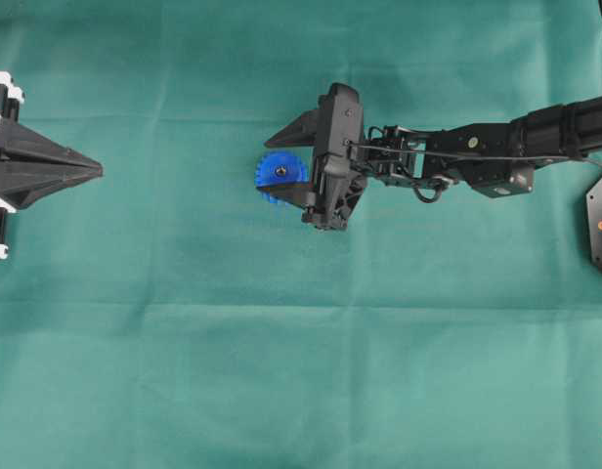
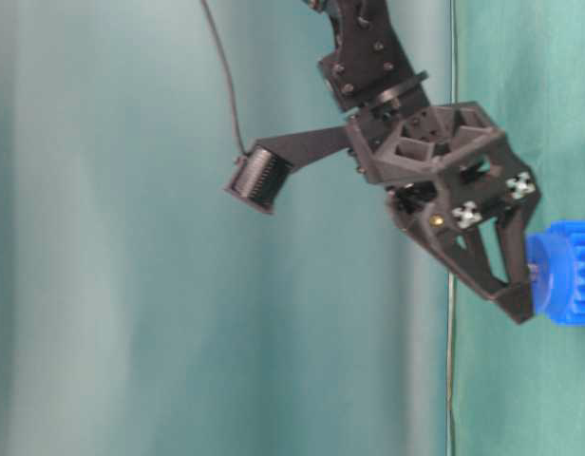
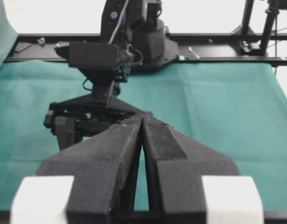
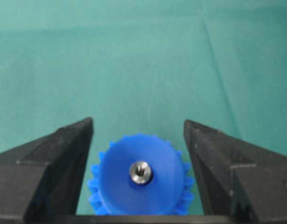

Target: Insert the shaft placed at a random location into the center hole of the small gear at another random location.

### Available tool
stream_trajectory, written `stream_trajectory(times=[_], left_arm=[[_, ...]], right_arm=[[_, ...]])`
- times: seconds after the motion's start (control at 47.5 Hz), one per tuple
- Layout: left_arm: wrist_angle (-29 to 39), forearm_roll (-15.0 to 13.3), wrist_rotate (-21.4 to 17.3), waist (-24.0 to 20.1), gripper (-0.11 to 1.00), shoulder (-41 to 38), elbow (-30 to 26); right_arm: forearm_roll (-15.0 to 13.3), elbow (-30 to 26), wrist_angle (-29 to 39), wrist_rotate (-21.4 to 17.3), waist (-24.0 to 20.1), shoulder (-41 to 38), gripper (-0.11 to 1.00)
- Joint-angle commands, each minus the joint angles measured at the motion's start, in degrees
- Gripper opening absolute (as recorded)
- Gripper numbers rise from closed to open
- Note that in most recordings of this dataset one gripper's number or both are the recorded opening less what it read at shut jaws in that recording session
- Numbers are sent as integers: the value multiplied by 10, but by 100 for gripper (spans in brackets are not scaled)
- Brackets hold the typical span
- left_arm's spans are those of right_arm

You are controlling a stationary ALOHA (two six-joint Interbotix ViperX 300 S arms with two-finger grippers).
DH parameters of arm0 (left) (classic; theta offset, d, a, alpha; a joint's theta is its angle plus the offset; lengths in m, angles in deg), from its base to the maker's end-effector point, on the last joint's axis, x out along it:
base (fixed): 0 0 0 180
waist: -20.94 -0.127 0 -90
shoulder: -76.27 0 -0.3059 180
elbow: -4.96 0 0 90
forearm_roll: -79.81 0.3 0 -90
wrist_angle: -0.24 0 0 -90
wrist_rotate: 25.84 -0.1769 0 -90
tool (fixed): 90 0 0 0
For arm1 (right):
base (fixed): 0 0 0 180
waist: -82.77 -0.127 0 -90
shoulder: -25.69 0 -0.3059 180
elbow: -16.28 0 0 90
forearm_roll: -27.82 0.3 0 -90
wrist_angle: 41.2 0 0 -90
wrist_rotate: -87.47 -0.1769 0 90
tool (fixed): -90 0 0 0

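Overhead exterior view: the small gear (image 1: 279, 174), bright blue and toothed, is seen lying flat on the green cloth of the worktop (image 1: 301, 371), a little left of centre. The right pincer (image 1: 279, 160) is reached in from the right edge and is set over the gear, one finger on the far side and one on the near side, the near fingertip overlapping the gear's rim. A small metallic dot is seen at the gear's middle.

In the right wrist-mounted view the right pincer (image 4: 139, 140) is shown spread wide, its two dark fingers (image 4: 59, 158) standing apart on either side of the small gear (image 4: 141, 179) with green cloth visible in the gaps, so nothing is gripped. The shaft (image 4: 140, 172) is seen seated in the center hole of the raised hub, only its shiny round end showing, with a small dark mark on its face. The hole itself is filled and cannot be made out separately.

In the table-level exterior view the scene is turned on its side: the right pincer's tips (image 2: 516, 299) are seen alongside the blue hub (image 2: 563, 271) at the right edge.

The left pincer (image 1: 98, 170) is parked at the far left of the worktop, well apart from the gear. In the left wrist-mounted view its fingers (image 3: 111, 154) are pressed together at the tips, with nothing between them.
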Motion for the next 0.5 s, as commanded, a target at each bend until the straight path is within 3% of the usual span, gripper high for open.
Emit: stream_trajectory(times=[0.0, 0.484], left_arm=[[-4, 2, 0, 1, 0, -4, -9], [-3, 1, 1, 1, 0, -4, -9]], right_arm=[[1, -9, 11, -5, 0, 44, 79], [1, 10, 54, -6, -2, 104, 79]])
